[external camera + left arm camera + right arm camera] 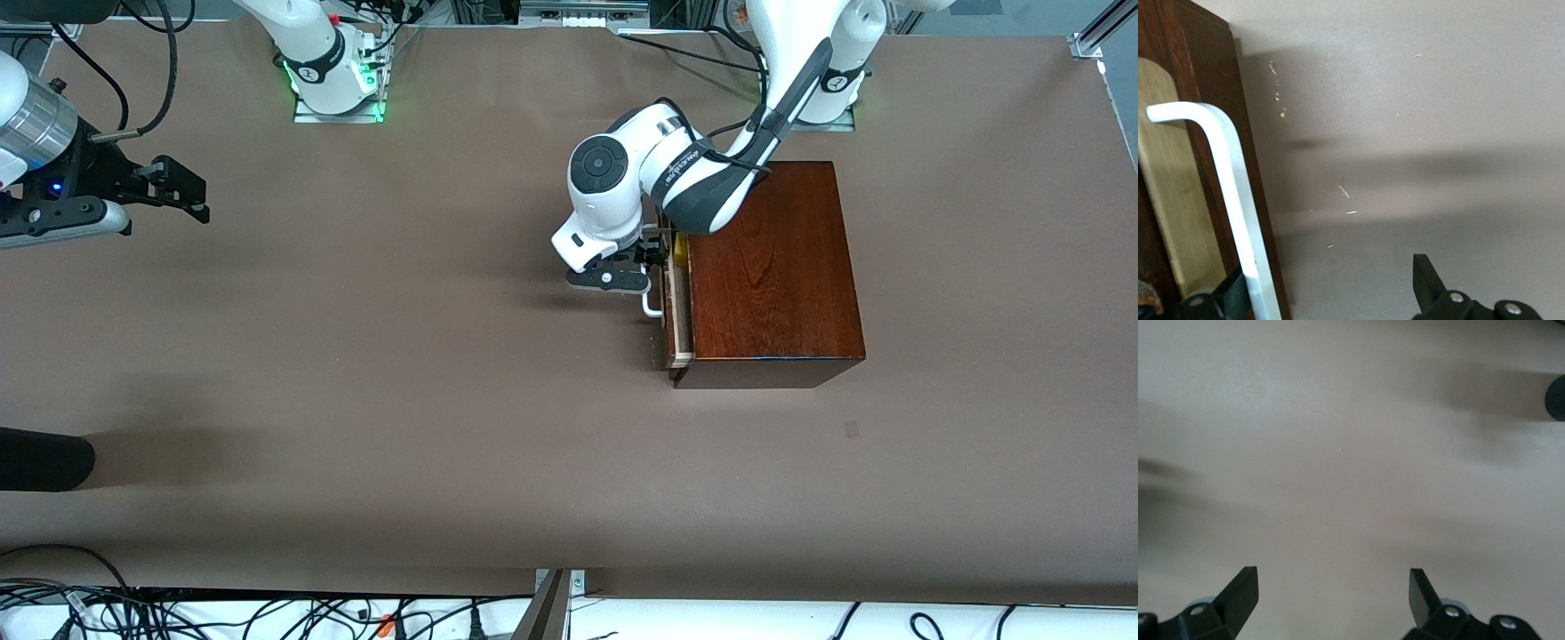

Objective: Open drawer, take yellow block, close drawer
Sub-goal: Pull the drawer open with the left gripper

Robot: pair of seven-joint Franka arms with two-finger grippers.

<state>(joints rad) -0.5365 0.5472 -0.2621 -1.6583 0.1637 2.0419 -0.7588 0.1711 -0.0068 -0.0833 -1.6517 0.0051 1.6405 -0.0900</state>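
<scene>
The drawer (680,307) stood slightly pulled out of the wooden box (772,276), the yellow block (680,250) inside it. The left gripper (655,267) hung at the white handle (1225,193), fingers (1426,279) spread, one touching the bar. The right gripper (1331,593) waited with fingers spread, empty, over the table's (356,373) right-arm edge.

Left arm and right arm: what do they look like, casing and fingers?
Left arm: glossy white shells, dark grey wrist joint, round black cap, black cable clipped along it; left gripper has black wedge fingers with silver screws. Right arm: white with a silver band; right gripper has matching black fingers.

Right gripper (1333,593) — fingers apart — over bare table (1351,440)
</scene>
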